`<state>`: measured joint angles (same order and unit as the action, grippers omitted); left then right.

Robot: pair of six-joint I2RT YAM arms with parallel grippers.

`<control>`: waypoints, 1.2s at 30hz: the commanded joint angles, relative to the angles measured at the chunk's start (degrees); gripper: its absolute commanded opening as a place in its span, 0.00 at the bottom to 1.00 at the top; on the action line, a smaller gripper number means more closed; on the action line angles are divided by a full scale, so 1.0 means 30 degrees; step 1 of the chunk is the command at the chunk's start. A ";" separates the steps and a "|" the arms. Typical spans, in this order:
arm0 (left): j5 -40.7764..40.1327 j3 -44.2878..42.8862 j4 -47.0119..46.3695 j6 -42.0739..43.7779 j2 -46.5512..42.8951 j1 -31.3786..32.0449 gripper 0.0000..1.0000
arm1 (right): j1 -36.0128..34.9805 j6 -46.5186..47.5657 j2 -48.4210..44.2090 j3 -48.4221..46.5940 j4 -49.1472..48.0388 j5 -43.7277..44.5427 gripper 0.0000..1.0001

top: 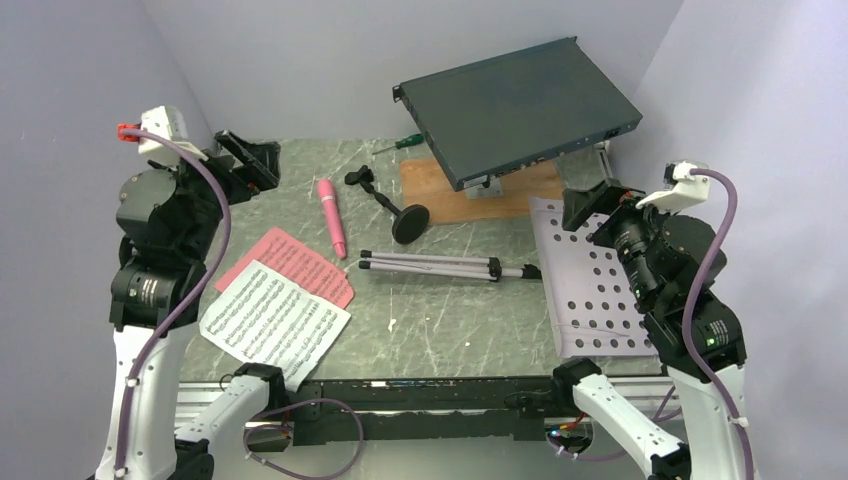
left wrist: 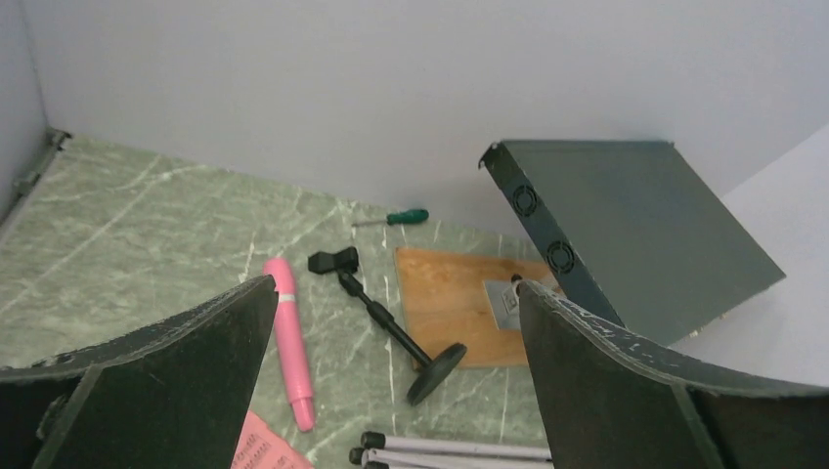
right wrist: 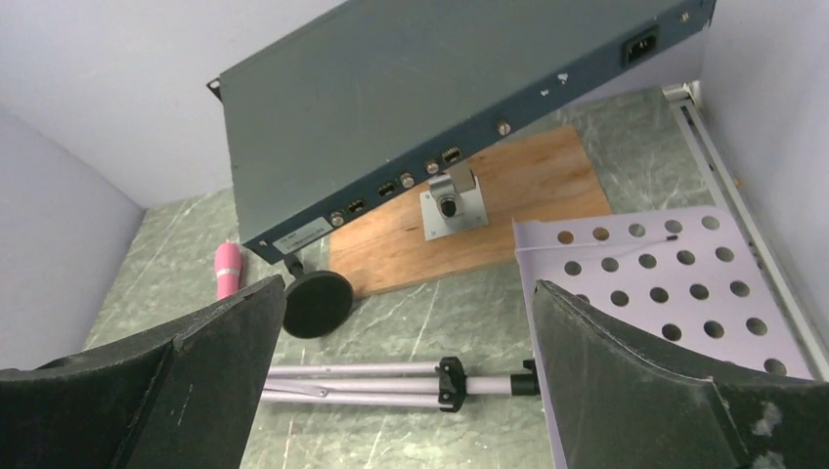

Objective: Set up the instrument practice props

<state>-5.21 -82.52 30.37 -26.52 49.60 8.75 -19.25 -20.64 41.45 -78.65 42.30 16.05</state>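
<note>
Five props are laid flat, unassembled, within reach: pale lavender perforated music-stand desk [top: 590, 290] along the green marbled table's [top: 450, 330] right edge, silver folding tripod [top: 440, 266] mid-table, white and pink music sheets [top: 275, 318] toward the near left corner, pink microphone [top: 331, 215] and small black round-based mic stand [top: 390, 205] behind. The left gripper [top: 250, 158] and right gripper [top: 590, 205] are held raised, spread wide and empty, presumably ready for a first pick.

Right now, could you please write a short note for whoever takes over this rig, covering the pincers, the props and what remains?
Left pincer: open, empty, raised at the rear left.
Right pincer: open, empty, raised over the far end of the music-stand desk.
Props: the desk lies flat at the right. The folded tripod lies in the centre, one end by the desk. The white sheet overlaps the pink sheet at the front left. The microphone lies flat, with the mic stand tipped over beside it.
Done: nothing set up.
Left: everything, probably stand the tripod, mount the desk, place the sheets, right the mic stand, fit the microphone.
</note>
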 commanded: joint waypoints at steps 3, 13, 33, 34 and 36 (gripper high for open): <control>0.2885 0.0404 0.0872 -0.0747 0.0986 -0.0105 0.99 | 0.0028 -0.0884 -0.0026 0.1579 0.0186 0.0763 1.00; 0.6458 0.2669 0.2168 -0.1764 0.3122 -0.0105 0.99 | 0.0032 -0.2115 0.1976 0.5299 -0.0170 -0.1660 1.00; 1.5876 0.8619 -0.2176 -0.4708 0.8464 0.0915 0.99 | 0.7247 -0.1426 0.6386 1.1345 -0.5603 -0.9242 0.96; 1.5934 0.8677 -0.2201 -0.4659 0.8658 0.1212 0.99 | 0.7259 -0.1284 0.6568 1.1175 -0.5620 -0.8660 0.95; 1.5990 0.8816 -0.2261 -0.4516 0.9008 0.1734 0.99 | 0.7258 -0.0990 0.6954 1.0980 -0.6004 -0.8251 0.91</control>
<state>38.79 -56.47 27.46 -39.90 75.42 11.18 2.37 -26.24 61.43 -43.11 28.91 -9.04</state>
